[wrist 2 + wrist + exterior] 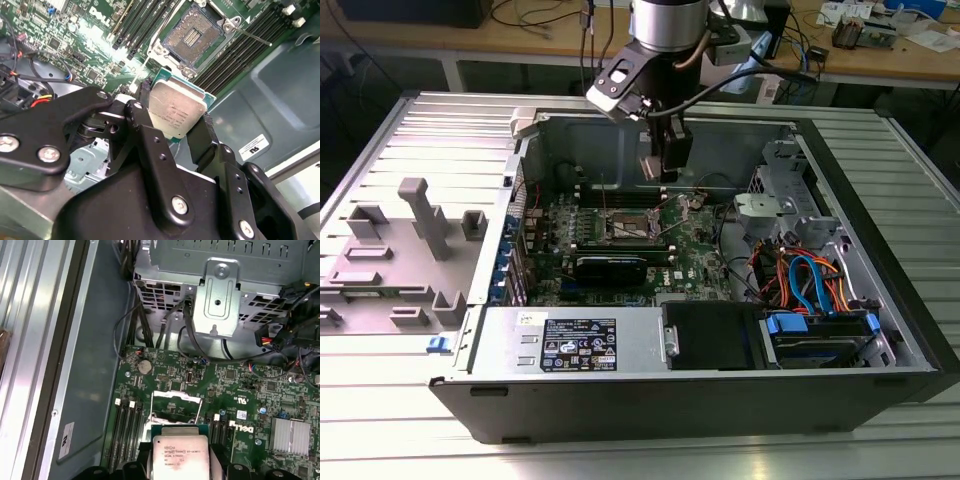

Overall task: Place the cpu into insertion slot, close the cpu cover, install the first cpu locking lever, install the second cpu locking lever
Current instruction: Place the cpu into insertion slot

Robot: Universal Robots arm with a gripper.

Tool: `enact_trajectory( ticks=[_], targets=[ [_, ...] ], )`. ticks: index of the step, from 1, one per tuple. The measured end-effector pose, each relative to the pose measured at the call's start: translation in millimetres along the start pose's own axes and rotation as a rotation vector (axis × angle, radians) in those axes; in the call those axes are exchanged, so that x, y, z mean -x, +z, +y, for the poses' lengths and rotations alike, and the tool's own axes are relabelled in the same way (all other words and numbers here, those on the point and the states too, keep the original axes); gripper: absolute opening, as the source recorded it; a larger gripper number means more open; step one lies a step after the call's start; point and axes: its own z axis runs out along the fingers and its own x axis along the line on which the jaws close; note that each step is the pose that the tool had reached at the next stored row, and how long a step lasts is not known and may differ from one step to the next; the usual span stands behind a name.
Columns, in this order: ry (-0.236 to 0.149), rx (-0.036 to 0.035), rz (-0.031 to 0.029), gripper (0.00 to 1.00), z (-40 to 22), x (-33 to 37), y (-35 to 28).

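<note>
The first step is being worked on: the cpu (177,107) is being brought to the insertion slot (192,35) and is not in it yet. The cpu is being gripped by the pincer (171,117). A black finger (145,130) is being pressed on each of two facing edges, and the shiny grey top is showing between them.

In the exterior view the pincer (670,165) is being held over the green board (700,250) inside the open computer case (720,400). It is close to the case's back wall and a little to the exterior view's right of the slot (625,228). The case is being carried by the ribbed metal tabletop (380,440).

The slot is set near the middle of the board, between rows of long black memory slots (145,20). Its dark middle is being shown uncovered in the second wrist view, and a thin locking lever (252,36) is being seen swung out beside it. In the first wrist view the cpu (181,457) is being seen up in the air, near the slot (174,407) but apart from it.

Going by these pictures, the chip likely needs to be brought right over the slot. Its edges would need to be lined up with the silver rim, and it would need to be kept flat and let down softly. The cover and the levers are not yet being dealt with.
</note>
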Motion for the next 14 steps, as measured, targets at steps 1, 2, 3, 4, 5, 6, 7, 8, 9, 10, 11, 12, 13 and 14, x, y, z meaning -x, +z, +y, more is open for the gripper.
enact_trajectory(
  ticks=[1, 2, 3, 4, 5, 6, 7, 8, 9, 10, 11, 12, 13, 14],
  targets=[
    [0.008, 0.0000, -0.0007, 0.54, -0.2, 0.0, 0.3],
    [0.017, -0.0008, -0.0014, 0.54, -0.3, 0.0, 0.9],
    [0.026, -0.0013, -0.0020, 0.54, -0.7, 0.0, 1.7],
    [0.035, -0.0020, -0.0027, 0.54, -1.0, -0.1, 2.3],
    [0.040, -0.0023, -0.0032, 0.54, -1.1, -0.1, 2.4],
    [0.044, -0.0023, -0.0035, 0.54, -1.1, 0.0, 2.4],
    [0.046, -0.0024, -0.0037, 0.54, -1.2, -0.1, 2.5],
    [0.047, -0.0023, -0.0037, 0.54, -1.2, -0.1, 2.5],
    [0.047, -0.0022, -0.0036, 0.54, -1.2, -0.1, 2.6],
    [0.047, -0.0022, -0.0037, 0.54, -1.2, -0.1, 2.6],
    [0.047, -0.0022, -0.0037, 0.54, -1.2, -0.1, 2.6],
    [0.047, -0.0022, -0.0037, 0.54, -1.2, -0.1, 2.6],
    [0.047, -0.0022, -0.0037, 0.54, -1.2, -0.1, 2.6],
    [0.047, -0.0022, -0.0036, 0.54, -1.2, -0.1, 2.6]
  ],
)
